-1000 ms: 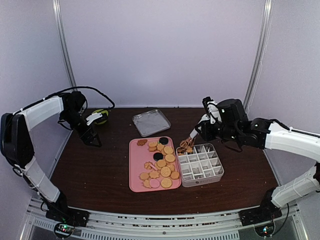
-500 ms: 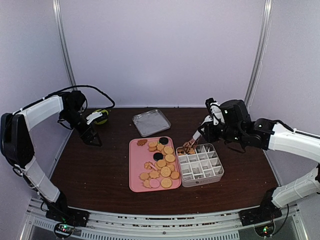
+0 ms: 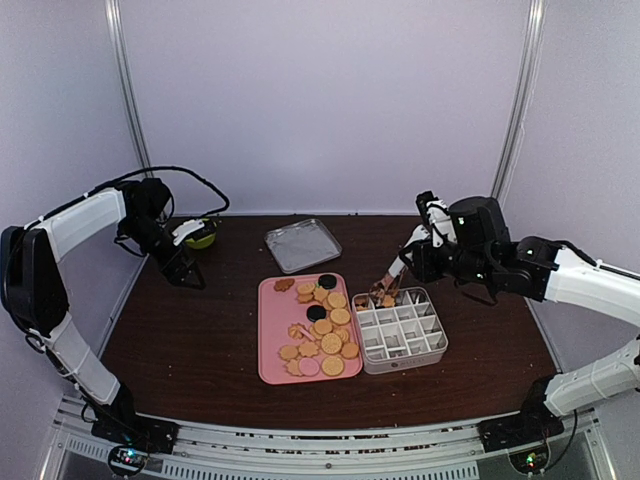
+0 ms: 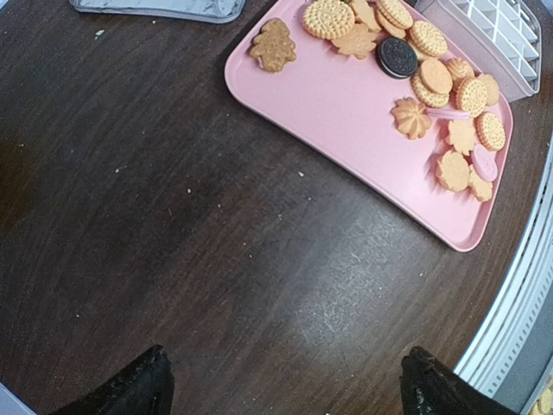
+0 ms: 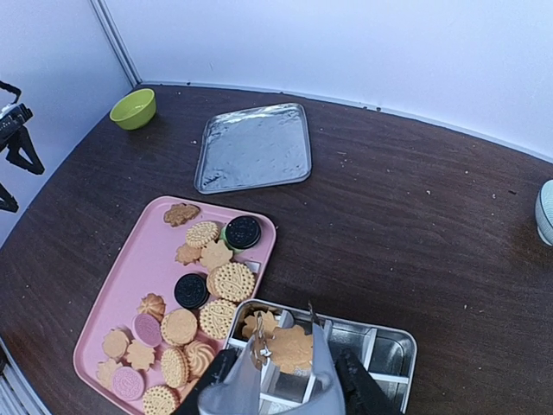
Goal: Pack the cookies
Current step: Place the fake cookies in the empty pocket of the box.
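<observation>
Right wrist view: right gripper (image 5: 285, 389), clamped on metal tongs (image 5: 321, 367), has swung a flower-shaped cookie (image 5: 292, 347) into a compartment on the divided tin's (image 5: 393, 350) far edge; remaining cookies (image 5: 186, 324) wait left of it.

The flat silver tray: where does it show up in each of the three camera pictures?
Top external: flat silver tray in the middle, just behind the pink tray.
Left wrist: only its edge, at the top left.
Right wrist: upper part, left of centre.
Shared landmark: the pink tray, next to it in every view.
</observation>
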You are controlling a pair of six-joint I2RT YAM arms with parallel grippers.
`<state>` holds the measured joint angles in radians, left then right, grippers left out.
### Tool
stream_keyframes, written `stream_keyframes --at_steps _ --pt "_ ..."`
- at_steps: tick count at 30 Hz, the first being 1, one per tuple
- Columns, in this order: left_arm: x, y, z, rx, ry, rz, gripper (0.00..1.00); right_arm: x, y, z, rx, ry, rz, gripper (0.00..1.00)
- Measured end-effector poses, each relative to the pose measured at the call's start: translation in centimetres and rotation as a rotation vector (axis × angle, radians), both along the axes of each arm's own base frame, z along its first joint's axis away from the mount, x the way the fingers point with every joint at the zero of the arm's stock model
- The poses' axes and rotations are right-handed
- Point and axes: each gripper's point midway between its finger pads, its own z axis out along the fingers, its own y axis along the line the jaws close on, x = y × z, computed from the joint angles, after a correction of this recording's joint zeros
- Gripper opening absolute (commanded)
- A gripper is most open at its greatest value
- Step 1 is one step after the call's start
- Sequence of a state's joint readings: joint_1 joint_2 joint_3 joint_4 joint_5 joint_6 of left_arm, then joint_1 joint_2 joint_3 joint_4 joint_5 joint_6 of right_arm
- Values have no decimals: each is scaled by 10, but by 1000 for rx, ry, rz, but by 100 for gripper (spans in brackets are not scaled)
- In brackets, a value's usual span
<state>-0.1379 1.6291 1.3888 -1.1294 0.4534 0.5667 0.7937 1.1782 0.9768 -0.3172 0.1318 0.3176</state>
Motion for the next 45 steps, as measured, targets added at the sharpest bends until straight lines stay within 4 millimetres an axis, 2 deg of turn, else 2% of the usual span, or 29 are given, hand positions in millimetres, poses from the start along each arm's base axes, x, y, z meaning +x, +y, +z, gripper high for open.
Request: stream_keyframes --at_steps 7,16,20,31,38,41,45 --pt "3 -1 4 -6 -7 9 94 6 3 2 18 -18 -5 37" --pt "2 -1 4 -8 -5 9 95 10 5 -13 6 -6 -8 40" --pt "2 -2 5 -14 -4 8 95 10 5 -14 9 -7 -8 41" --pt "2 -4 6 -25 -3 6 94 10 4 -13 6 -11 -8 37" --pt "1 -4 10 -25 0 6 94 7 1 9 18 -50 1 35" --pt "0 -4 10 -24 4 6 94 4 0 22 40 -71 10 30" --pt "-1 -3 11 -24 4 6 93 -3 3 29 59 -80 34 25"
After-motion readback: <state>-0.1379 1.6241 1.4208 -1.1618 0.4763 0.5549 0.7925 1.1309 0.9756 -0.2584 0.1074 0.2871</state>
